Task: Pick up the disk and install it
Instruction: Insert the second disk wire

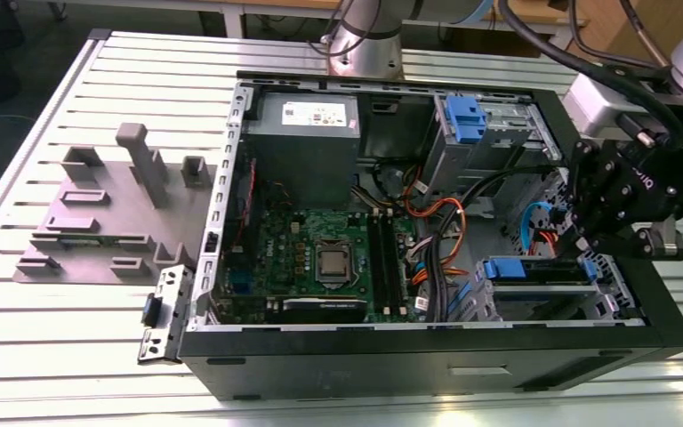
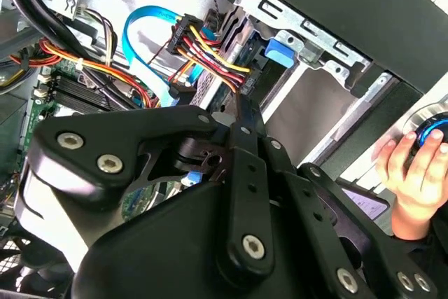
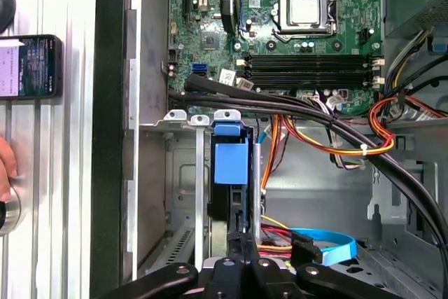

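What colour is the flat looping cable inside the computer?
Light blue: the flat cable shows best in the second wrist view.

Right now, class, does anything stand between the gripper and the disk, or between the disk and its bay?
Nothing visible does. The gripper is right at the edge of the disk, and the disk already sits in the metal bay; the cables run beside it.

The robot arm [image 1: 365, 36] rises from its silver base at the far side in the exterior view, its upper link crossing to that view's right, where the black gripper [image 1: 587, 238] hangs pointing downward from the wrist. In both wrist views the gripper's linkage bars converge into a narrow tip, the fingers [image 3: 241, 239] drawn close together. A person's hand [image 2: 413, 166] rests with curled fingers in the second wrist view, well apart from the gripper.
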Controlling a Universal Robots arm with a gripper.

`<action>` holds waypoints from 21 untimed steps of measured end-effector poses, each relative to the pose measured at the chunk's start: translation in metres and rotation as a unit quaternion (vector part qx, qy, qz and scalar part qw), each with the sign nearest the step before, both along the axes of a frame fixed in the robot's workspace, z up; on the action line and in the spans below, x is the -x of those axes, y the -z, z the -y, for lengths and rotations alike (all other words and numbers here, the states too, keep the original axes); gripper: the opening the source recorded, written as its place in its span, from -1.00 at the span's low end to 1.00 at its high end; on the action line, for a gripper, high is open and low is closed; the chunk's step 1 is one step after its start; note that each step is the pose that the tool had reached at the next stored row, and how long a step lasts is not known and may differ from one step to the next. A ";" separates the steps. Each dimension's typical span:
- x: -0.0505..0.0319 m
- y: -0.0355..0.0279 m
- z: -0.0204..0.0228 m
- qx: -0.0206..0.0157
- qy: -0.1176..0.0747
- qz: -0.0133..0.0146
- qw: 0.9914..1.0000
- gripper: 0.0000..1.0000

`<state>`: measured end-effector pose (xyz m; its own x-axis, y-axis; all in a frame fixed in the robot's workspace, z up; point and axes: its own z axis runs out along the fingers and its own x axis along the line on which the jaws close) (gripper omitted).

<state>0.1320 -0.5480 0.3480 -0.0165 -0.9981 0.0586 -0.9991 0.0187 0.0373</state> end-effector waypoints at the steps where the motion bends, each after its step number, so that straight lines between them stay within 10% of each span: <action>1: 0.0000 -0.0017 0.0000 0.000 0.000 0.000 1.000 -0.79; 8: 0.0000 -0.0133 -0.0001 0.000 0.000 0.000 1.000 -0.79; 21: 0.0012 -0.0146 -0.0001 0.000 0.000 0.000 1.000 -0.79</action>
<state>0.1308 -0.5479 0.3627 -0.0165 -0.9981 0.0587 -0.9991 0.0187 0.0374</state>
